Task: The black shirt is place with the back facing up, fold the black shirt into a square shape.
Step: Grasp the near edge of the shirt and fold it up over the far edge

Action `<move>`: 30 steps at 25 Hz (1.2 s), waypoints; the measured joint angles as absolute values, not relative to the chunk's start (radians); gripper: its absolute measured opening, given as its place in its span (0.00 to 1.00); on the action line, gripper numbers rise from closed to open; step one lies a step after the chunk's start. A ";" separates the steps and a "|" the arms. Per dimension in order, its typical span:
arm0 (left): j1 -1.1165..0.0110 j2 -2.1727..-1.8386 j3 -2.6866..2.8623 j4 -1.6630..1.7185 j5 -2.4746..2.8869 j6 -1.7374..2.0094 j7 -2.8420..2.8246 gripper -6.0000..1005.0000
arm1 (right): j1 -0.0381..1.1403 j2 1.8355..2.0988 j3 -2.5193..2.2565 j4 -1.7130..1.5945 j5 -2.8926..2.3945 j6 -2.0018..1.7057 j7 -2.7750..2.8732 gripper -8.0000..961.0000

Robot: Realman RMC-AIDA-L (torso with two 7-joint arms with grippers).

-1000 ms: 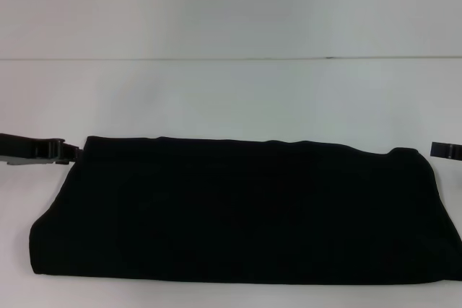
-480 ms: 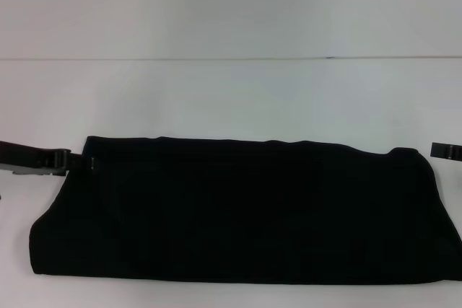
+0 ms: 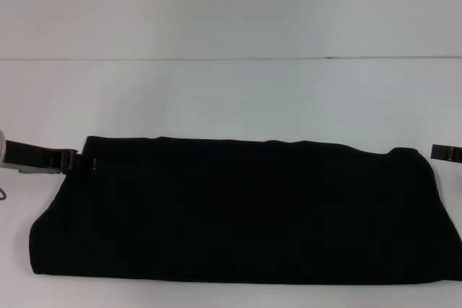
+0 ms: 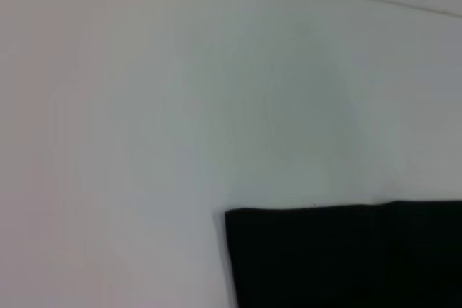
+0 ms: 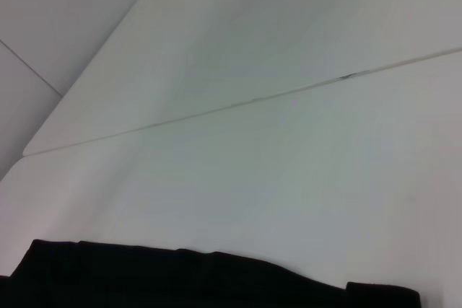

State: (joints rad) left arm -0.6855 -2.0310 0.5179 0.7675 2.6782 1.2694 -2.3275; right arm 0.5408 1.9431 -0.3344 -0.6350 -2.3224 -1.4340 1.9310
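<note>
Left gripper: the left gripper [image 3: 81,161] comes in low from 9 o'clock of the head view, its dark body lying level over the white table [image 3: 231,99]. Its tip reaches the far left corner of the black shirt [image 3: 238,210] and overlaps the cloth's edge there. Whether its fingers are spread, pressed together or pinching the cloth cannot be told, as black sits against black at the contact.

Left wrist view: only that same corner of the black shirt [image 4: 346,257] shows, a straight edge and a squared corner lying flat on the table [image 4: 180,91]; the arm's own fingers do not appear.

Black shirt: it lies as a long, wide band across the near half of the table, filling the head view from about 8 o'clock round to 4 o'clock. Its far edge runs nearly straight with a slight bump toward the right end; its near edge lies close to the bottom of the picture. The surface looks smooth and flat.

Right wrist view: the far edge of the black shirt [image 5: 216,279] shows, gently wavy, with a seam line in the table [image 5: 289,156] beyond it.

Right gripper: the right gripper [image 3: 447,152] shows only as a dark tip at 3 o'clock, just beside the shirt's far right corner and apart from it. Its finger state cannot be told.
</note>
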 joint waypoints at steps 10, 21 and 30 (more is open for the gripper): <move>-0.684 -2.033 0.524 0.769 2.682 1.254 -2.323 0.30 | 0.540 1.943 -0.334 -0.635 -2.322 -1.438 1.930 0.71; -0.694 -2.030 0.524 0.771 2.673 1.246 -2.318 0.05 | 0.545 1.941 -0.335 -0.635 -2.322 -1.435 1.935 0.70; -0.705 -2.030 0.521 0.771 2.654 1.238 -2.305 0.01 | 0.546 1.928 -0.362 -0.640 -2.401 -1.398 2.041 0.67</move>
